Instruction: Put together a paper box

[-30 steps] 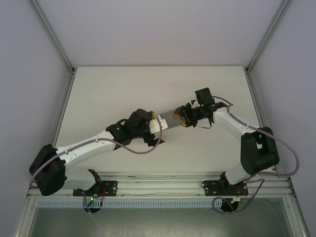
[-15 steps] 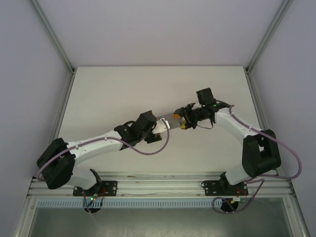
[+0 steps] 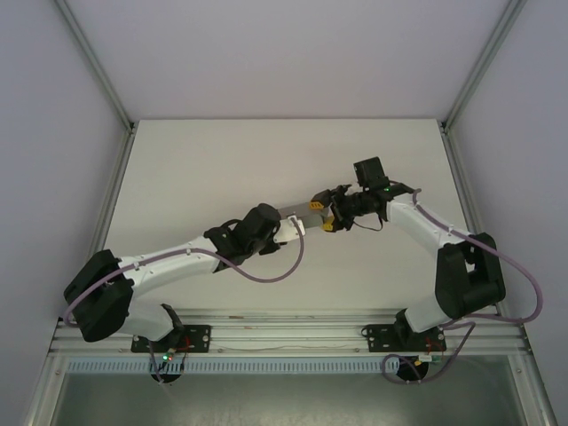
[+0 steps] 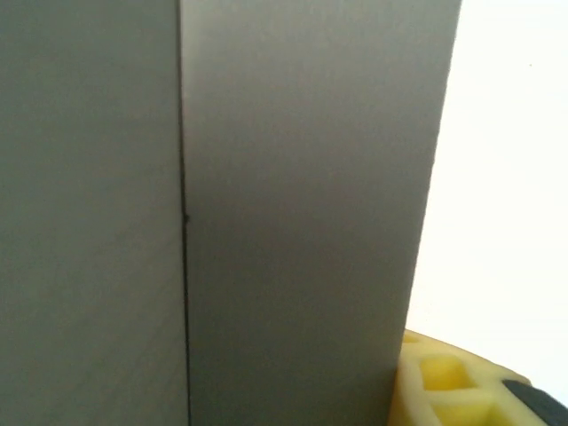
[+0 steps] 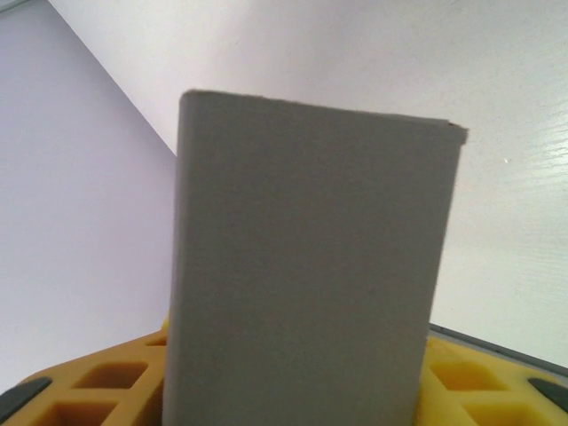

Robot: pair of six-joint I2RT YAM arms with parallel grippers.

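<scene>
paper box [image 3: 302, 211] is folded up, plain grey, mid-table between my left gripper [image 3: 290, 225] and my right gripper [image 3: 326, 216], long axis running from one to the other; from the top camera I can't tell whether it rests on the table [image 3: 204, 169] or hangs just above it; right gripper is clamped on the box's right end; right wrist camera has a grey panel [image 5: 311, 266] standing straight up out of the gap between my two yellow pads [image 5: 102, 386], one on each side, no gap to the cardboard that I can see; its top edge slants slightly, corners crisp; behind it a lilac wall [image 5: 80, 177] on the left, a white surface [image 5: 497, 89] on the right; left gripper is at the box's other end, touching it; left wrist camera sits very close to the cardboard, grey across most of the frame, with a thin vertical seam [image 4: 184, 222] left of centre; one yellow pad [image 4: 444, 390] shows at lower right, just beside the box's right edge; the other finger is hidden by the cardboard, so I can't tell whether my left fingers are closed on the box or only against it; bright white table right of that edge; left arm [image 3: 169, 262] and right arm [image 3: 426, 226] both reach inward, wrists near each other, a cable [image 3: 266, 275] looping off the left forearm.
</scene>
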